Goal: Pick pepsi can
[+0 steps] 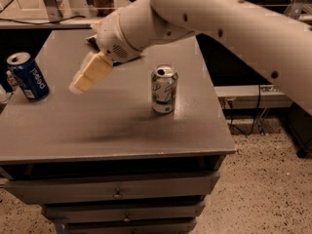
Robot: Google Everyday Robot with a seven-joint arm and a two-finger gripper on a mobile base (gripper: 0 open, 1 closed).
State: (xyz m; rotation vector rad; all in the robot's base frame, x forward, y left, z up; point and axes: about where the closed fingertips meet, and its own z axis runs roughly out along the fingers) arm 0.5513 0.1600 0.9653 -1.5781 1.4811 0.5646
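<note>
The pepsi can (28,75) is dark blue with white lettering and a silver top. It stands upright at the left edge of the grey cabinet top (112,126). My gripper (82,84) hangs above the table, to the right of the pepsi can and apart from it. Its pale fingers point down and to the left. It holds nothing that I can see.
A white-and-green can (164,89) stands upright near the table's middle right. My white arm (204,18) crosses the back of the table and hides most of the dark chip bag (92,40). Drawers (117,194) sit below the front edge.
</note>
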